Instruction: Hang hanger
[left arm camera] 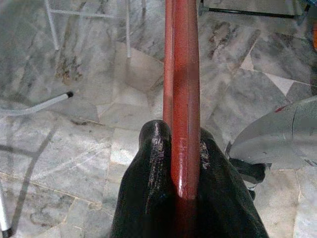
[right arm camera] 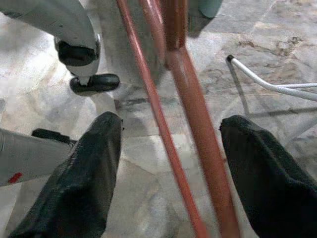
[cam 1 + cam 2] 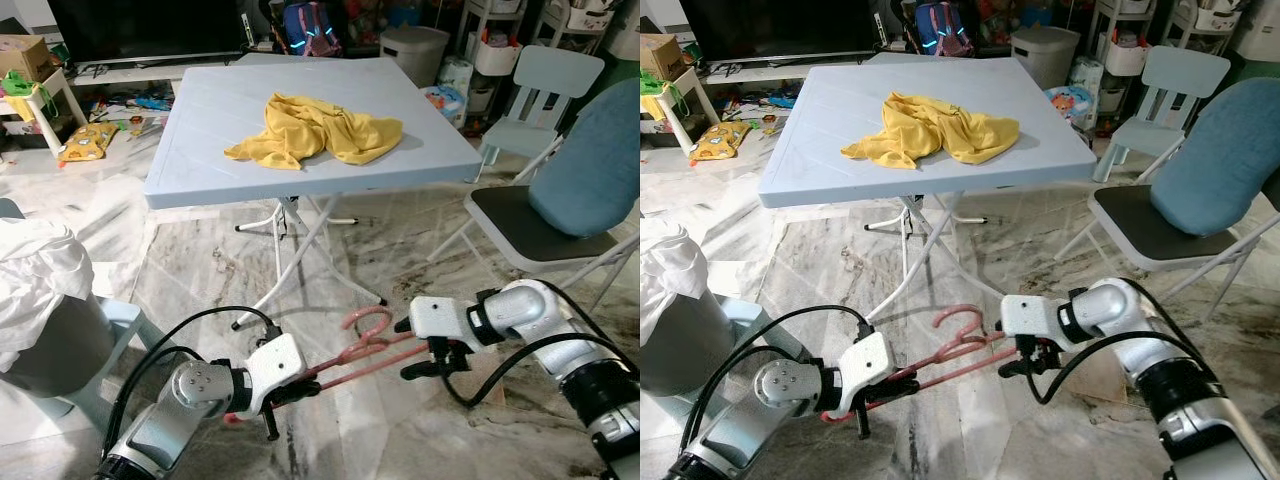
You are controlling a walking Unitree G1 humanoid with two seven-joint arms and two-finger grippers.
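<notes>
The pink-red plastic clothes hanger (image 3: 362, 352) is held low over the floor, between the two arms, its hook turned toward the table. It is pinched firmly at one end by the closed fingers of the left gripper (image 3: 285, 395), probably to steady it for a handover. The right gripper (image 2: 163, 188) is set astride the bars, its fingers parted and touching nothing. Beyond, a crumpled yellow garment (image 3: 315, 130) is spread on a pale blue folding table (image 3: 200, 150), on veined marble flooring (image 3: 180, 270) in a cluttered room.

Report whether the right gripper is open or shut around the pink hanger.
Open. The right gripper's black fingers stand apart on either side of the pink hanger, touching neither bar.
</notes>
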